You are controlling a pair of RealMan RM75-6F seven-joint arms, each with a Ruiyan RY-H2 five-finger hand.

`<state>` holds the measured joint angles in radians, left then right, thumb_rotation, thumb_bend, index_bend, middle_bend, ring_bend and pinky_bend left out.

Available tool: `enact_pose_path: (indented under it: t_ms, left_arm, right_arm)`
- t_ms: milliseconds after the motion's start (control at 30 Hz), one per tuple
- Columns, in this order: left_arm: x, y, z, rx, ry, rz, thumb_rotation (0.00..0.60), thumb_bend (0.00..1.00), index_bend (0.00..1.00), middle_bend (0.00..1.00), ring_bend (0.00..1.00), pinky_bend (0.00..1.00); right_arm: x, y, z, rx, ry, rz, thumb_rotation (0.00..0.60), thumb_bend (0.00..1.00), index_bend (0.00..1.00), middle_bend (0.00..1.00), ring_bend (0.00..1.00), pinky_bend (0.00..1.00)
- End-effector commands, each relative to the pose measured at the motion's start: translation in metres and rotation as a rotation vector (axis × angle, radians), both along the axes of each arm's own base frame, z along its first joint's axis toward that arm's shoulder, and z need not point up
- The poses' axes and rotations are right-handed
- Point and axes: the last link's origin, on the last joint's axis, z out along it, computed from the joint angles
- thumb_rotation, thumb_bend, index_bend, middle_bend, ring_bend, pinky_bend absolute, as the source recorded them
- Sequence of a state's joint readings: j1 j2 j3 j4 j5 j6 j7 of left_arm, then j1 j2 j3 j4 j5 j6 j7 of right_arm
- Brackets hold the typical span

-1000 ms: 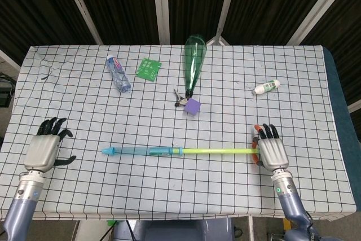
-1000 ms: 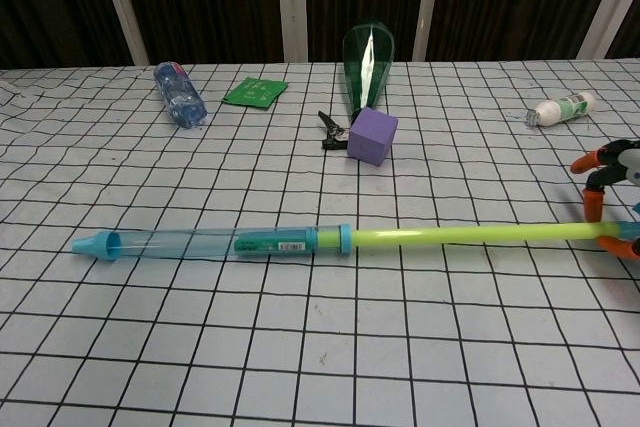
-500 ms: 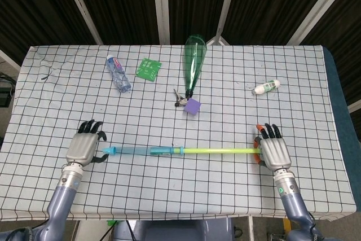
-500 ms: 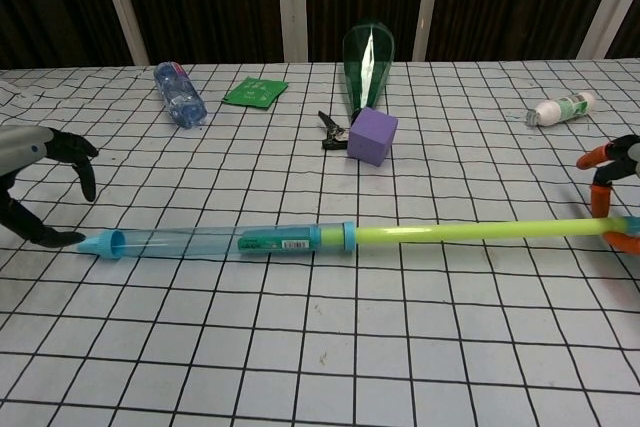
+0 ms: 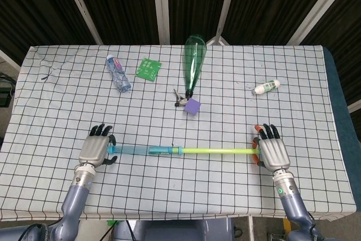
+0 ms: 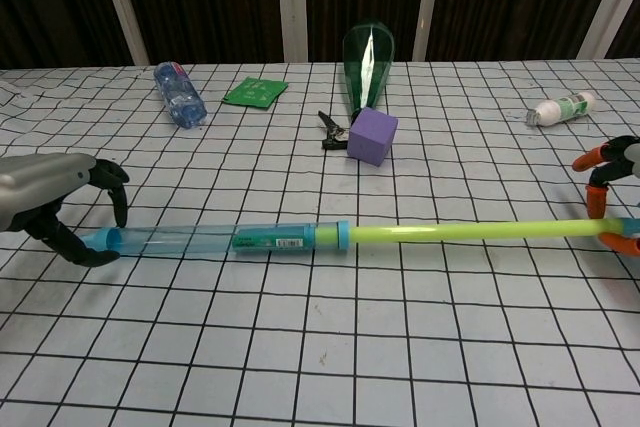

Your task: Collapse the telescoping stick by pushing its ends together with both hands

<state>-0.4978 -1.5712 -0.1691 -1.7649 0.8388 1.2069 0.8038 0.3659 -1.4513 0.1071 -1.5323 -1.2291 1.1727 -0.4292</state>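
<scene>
The telescoping stick (image 5: 169, 150) lies left to right across the front of the table, extended. Its left half is a clear blue tube (image 6: 190, 240) and its right half a thin yellow-green rod (image 6: 470, 233). My left hand (image 5: 96, 149) cups the blue tip, fingers arched over it and thumb against the cap (image 6: 100, 239). My right hand (image 5: 271, 152) lies palm down at the rod's far end. In the chest view the rod runs between its orange-tipped fingers (image 6: 598, 160). Only the right hand is closed round the stick.
Behind the stick stand a purple cube (image 5: 193, 106) and a black clip (image 5: 179, 97), with a green bottle (image 5: 193, 63) lying beyond them. A water bottle (image 5: 118, 73) and green packet (image 5: 148, 69) are at back left, a small white bottle (image 5: 265, 87) at right.
My left hand has swept right from the table's left side to the blue tip and now touches it. The right hand has stayed at the rod's end.
</scene>
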Motion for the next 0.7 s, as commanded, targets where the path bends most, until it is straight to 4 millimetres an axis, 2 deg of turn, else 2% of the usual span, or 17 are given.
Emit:
enact_pose_path:
  t_ms: [33,333,500,700]
  left_arm:
    - [0.0009,0.0006,-0.0027,-0.001,0.000,0.002,0.600,0.37,0.45,0.09,0.00,0.00]
    - [0.0020,0.0038,-0.0091,-0.004,0.006,0.008,0.600,0.41,0.47,0.10,0.00,0.00]
    - [0.0019,0.0054,-0.0089,0.004,0.002,0.008,0.600,0.47,0.55,0.12,0.00,0.00]
    - [0.0032,0.0062,-0.0070,0.019,-0.016,-0.002,0.600,0.48,0.58,0.13,0.00,0.00]
  right_arm:
    - [-0.0003,0.0004,-0.0001,0.001,-0.001,-0.002,0.600,0.43,0.61,0.18,0.00,0.00]
    - [-0.0010,0.0000,0.0001,0.001,0.001,-0.005,0.600,0.44,0.61,0.19,0.00,0.00]
    - [-0.0017,0.0005,-0.0009,0.004,0.008,-0.003,0.600,0.44,0.61,0.19,0.00,0.00]
    - [-0.0014,0.0015,-0.0022,0.005,0.011,0.001,0.600,0.44,0.61,0.19,0.00,0.00]
